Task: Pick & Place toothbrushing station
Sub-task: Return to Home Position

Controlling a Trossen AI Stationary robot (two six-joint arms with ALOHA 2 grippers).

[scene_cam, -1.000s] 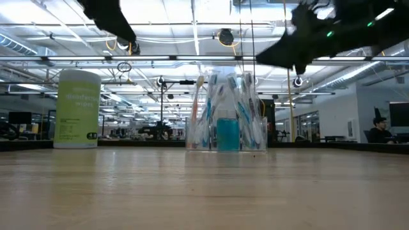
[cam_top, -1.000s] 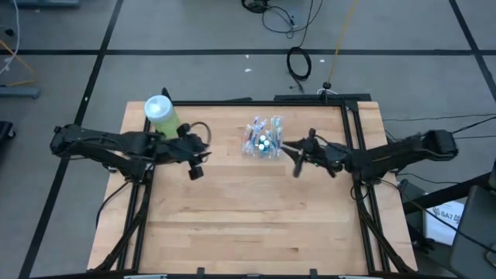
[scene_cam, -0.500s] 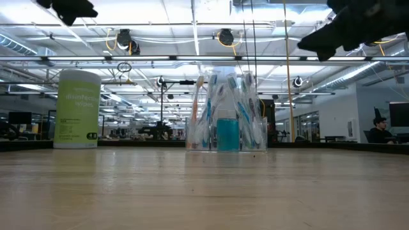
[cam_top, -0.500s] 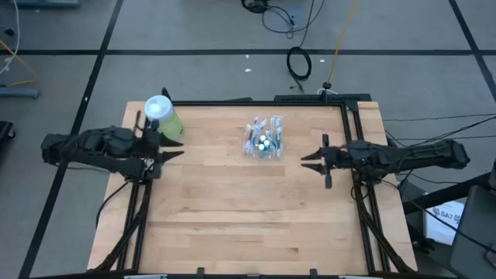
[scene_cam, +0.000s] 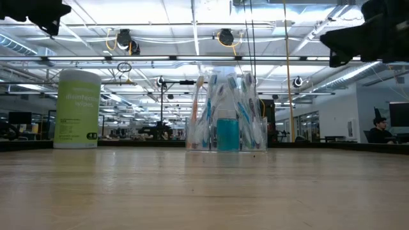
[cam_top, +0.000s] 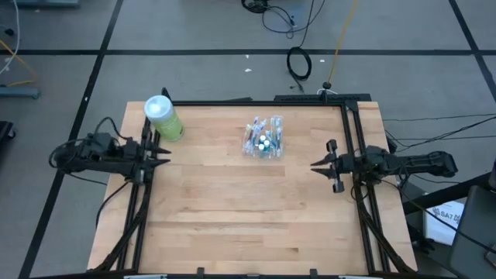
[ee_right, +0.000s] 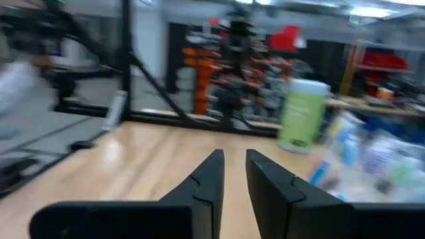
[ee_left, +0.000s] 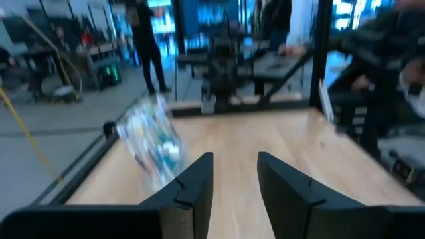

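Observation:
The toothbrushing station (cam_top: 263, 138), a clear cup packed with blue, pink and green toothbrushes and small tubes, stands upright on its base on the wooden table, at the far middle. It also shows in the low view (scene_cam: 223, 115), the left wrist view (ee_left: 149, 143) and the right wrist view (ee_right: 372, 156). My left gripper (cam_top: 161, 155) hangs at the table's left edge, open and empty, pointing toward the station. My right gripper (cam_top: 314, 165) hangs near the right edge, open by a narrow gap and empty, pointing toward the table's left.
A big light-green bottle with a white cap (cam_top: 163, 116) stands at the far left corner, just beyond my left gripper. The black table frame (cam_top: 353, 124) runs along the edges. People stand in the room beyond the table (scene_cam: 380, 128).
Both arms have drawn back from the station: my left gripper toward the table's left edge, my right gripper toward the right edge. The station has stayed upright in place.

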